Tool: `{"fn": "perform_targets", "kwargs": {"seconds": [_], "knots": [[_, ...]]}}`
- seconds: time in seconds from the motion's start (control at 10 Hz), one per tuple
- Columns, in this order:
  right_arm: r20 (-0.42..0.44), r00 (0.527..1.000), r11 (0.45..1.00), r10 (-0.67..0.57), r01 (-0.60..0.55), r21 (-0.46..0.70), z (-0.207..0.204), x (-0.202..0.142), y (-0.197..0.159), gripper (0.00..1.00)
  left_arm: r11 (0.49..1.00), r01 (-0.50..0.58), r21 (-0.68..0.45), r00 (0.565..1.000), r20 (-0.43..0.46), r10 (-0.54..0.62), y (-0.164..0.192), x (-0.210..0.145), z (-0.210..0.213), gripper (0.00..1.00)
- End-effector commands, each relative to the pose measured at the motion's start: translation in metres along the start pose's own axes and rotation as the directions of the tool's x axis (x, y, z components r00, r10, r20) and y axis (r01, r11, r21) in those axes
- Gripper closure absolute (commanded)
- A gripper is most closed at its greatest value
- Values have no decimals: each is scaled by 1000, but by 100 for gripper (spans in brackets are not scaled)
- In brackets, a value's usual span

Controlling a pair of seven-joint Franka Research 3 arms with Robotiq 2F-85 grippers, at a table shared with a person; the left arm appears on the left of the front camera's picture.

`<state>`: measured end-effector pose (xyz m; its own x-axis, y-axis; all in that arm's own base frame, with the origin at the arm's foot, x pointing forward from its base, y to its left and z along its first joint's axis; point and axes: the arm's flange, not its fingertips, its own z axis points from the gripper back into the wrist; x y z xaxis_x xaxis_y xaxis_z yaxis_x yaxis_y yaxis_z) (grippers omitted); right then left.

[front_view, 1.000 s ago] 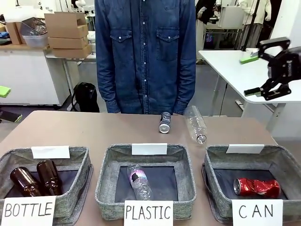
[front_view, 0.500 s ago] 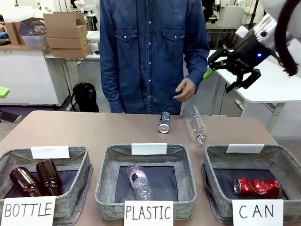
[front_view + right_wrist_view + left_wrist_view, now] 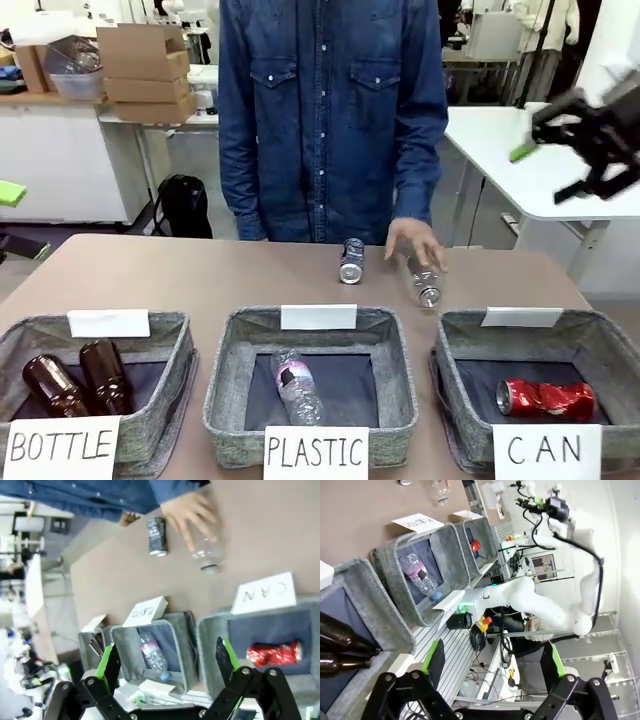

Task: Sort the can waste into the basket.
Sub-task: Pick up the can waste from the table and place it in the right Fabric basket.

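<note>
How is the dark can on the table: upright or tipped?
Tipped: the black-and-blue can lies on its side on the table, silver end toward the front camera.

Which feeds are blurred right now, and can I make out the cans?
Front view: the right end effector is smeared by motion blur; the black-and-blue Pepsi metal can and the crumpled shiny red metal can are sharp. Right wrist view: slightly soft, tilted at a slant. Left wrist view: crisp, rolled sideways.
</note>
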<state>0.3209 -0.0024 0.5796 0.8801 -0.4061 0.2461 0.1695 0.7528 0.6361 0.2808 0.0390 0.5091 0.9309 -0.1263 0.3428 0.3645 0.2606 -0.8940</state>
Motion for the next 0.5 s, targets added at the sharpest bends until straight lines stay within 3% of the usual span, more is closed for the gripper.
{"fn": "perform_targets", "kwargs": {"seconds": [0.0,0.3,0.4], "knots": [[96,995,999,-28,32,-42,19,-40,-28,0,1000,-8,-5,1000,-3,8,-2,-1,0,0],[131,989,993,-71,83,-85,6,-45,-34,0,1000,-8,-5,1000,-3,8,-2,-1,0,0],[117,993,994,-32,44,-99,-1,-37,-24,0,1000,-8,-5,1000,-3,8,-2,-1,0,0]]}}
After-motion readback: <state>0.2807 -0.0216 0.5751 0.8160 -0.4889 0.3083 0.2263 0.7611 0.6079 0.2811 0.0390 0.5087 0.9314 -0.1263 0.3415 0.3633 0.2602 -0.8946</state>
